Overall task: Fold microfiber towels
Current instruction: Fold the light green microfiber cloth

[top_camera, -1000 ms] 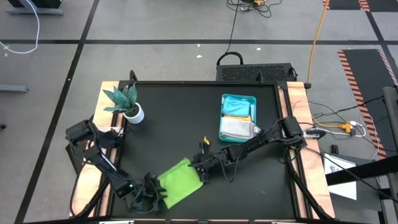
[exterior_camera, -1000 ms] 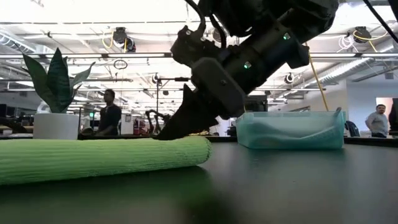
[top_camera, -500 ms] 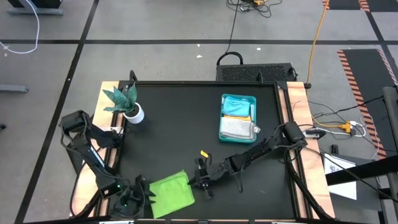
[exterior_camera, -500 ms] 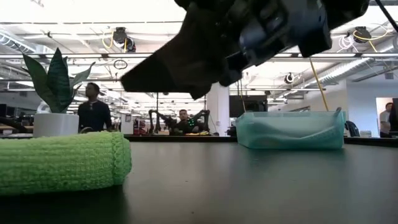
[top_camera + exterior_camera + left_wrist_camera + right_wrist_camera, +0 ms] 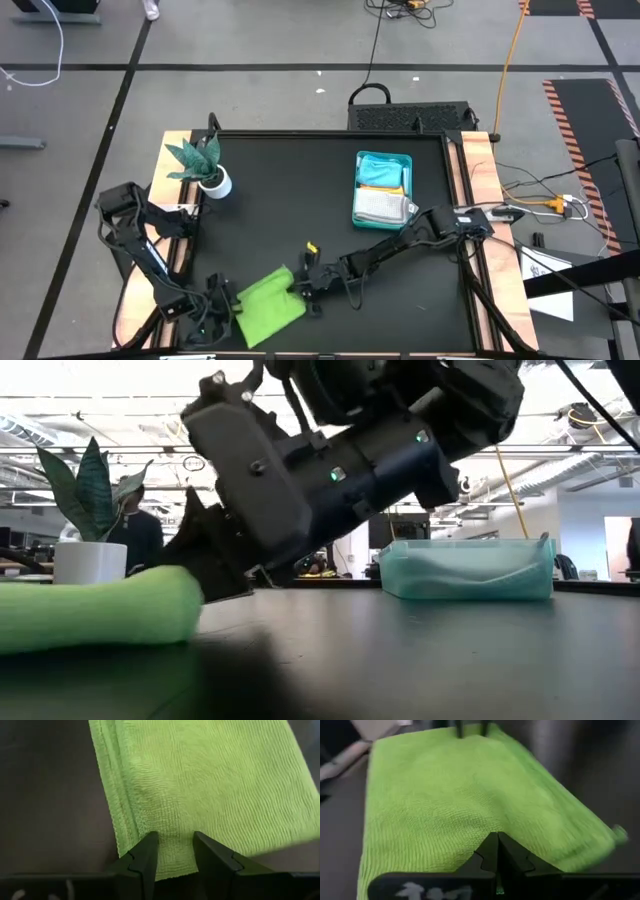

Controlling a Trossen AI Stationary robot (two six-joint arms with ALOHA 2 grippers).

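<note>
High camera looks straight down on the whole tabletop (image 5: 300, 190); low camera sits at tabletop level, facing the room. Both wrist cameras look close along their fingers onto the lime green towel (image 5: 210, 785), seen in all four views.

lime green towel (image 5: 90, 618) blurred, cut off

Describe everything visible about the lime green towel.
The lime green towel is a soft, finely ribbed microfiber cloth, folded into a flat layered packet with stacked edges showing along one side. It lies skewed on the black table near its front edge, left of centre. The left gripper straddles its edge with fingers apart, cloth between them. The right gripper, shut, meets the opposite edge; whether it pinches cloth is unclear. Nothing else touches it.
</note>
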